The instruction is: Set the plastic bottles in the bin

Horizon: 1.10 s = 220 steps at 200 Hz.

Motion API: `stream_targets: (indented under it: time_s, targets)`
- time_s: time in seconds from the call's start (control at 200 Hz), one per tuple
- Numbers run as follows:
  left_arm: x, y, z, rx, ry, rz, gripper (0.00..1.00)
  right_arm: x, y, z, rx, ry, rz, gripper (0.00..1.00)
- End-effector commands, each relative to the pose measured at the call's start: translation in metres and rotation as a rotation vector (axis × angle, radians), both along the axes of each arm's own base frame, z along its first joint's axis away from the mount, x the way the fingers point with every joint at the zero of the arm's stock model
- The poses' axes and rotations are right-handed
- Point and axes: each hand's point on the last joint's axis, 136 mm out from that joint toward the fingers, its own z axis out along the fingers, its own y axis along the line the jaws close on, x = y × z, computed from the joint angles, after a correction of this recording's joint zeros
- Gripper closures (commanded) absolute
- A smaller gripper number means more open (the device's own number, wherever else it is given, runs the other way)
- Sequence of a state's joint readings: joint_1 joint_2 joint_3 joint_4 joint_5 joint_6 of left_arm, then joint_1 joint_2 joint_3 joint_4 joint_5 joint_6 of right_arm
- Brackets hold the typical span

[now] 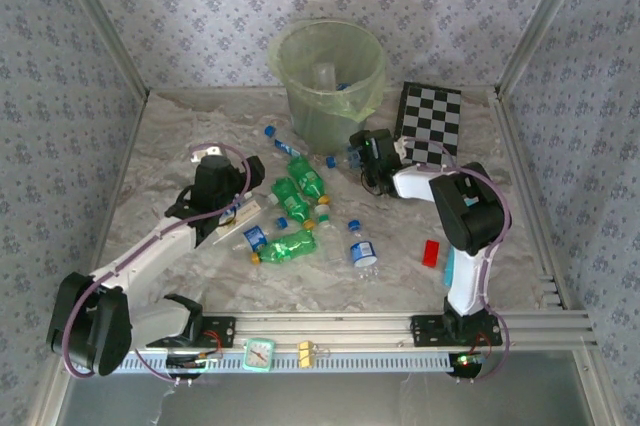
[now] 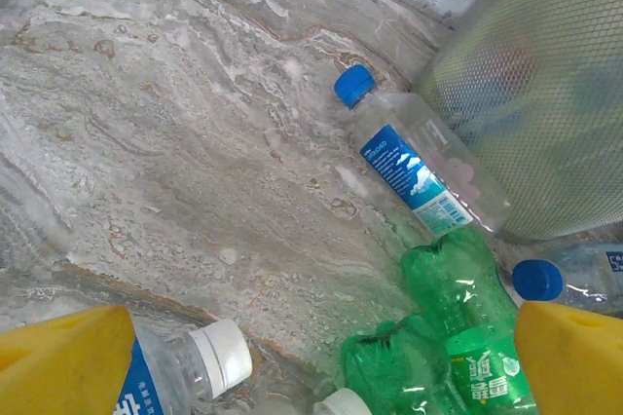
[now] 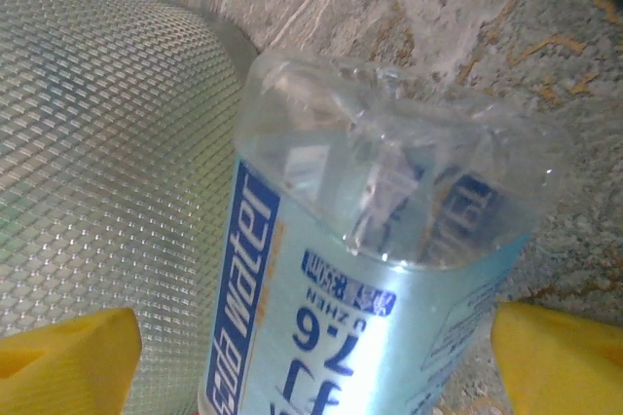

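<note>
A clear plastic bottle [image 3: 370, 269] with a pale blue "soda water" label lies between the yellow fingertips of my right gripper [image 3: 316, 366], right beside the bin [image 3: 97, 162]. The jaws stand wide around it, with a gap on the left side. In the top view the right gripper [image 1: 362, 151] is low at the foot of the pale green bin [image 1: 300, 46]. My left gripper [image 1: 237, 170] hangs open over a cluster of bottles: green ones [image 2: 458, 283], a white-capped clear one [image 2: 185, 366] and a blue-capped clear one [image 2: 419, 167]. Bottles lie inside the bin.
A chequered board [image 1: 432, 121] leans at the back right. A small red block [image 1: 431, 253] and a cyan stick [image 1: 450, 268] lie near the right arm. More bottles [image 1: 362, 251] are scattered mid-table. Patterned walls close in three sides.
</note>
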<state>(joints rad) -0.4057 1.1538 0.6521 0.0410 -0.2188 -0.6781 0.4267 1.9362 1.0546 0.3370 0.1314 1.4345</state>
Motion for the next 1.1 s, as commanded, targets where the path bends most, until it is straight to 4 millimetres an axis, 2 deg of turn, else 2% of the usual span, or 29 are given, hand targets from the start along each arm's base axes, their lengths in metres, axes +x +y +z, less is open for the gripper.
stream_targets:
  time_s: [0.0, 0.165, 0.355, 0.545, 0.805, 1.094]
  targets:
    - [0.001, 0.005, 0.008, 0.015, -0.027, 0.012, 0.0, 0.008, -0.007, -0.02, 0.022, 0.042, -0.09, 0.05]
    - [0.001, 0.008, 0.006, 0.02, -0.025, 0.022, 0.0, 0.01, -0.006, -0.033, 0.016, 0.074, -0.103, 0.06]
    - [0.002, 0.009, 0.005, 0.018, -0.024, 0.027, 0.0, 0.01, -0.008, -0.036, -0.05, 0.093, -0.101, 0.09]
    - [0.001, 0.01, 0.005, 0.017, -0.024, 0.031, 0.0, 0.009, -0.006, -0.044, -0.037, 0.103, -0.095, 0.16]
    - [0.0, 0.012, 0.008, 0.015, -0.03, 0.036, 0.0, -0.005, -0.001, -0.06, -0.025, 0.133, -0.075, 0.26]
    - [-0.001, 0.012, 0.014, 0.007, -0.039, 0.038, 0.0, -0.019, -0.006, -0.063, -0.034, 0.138, -0.058, 0.34]
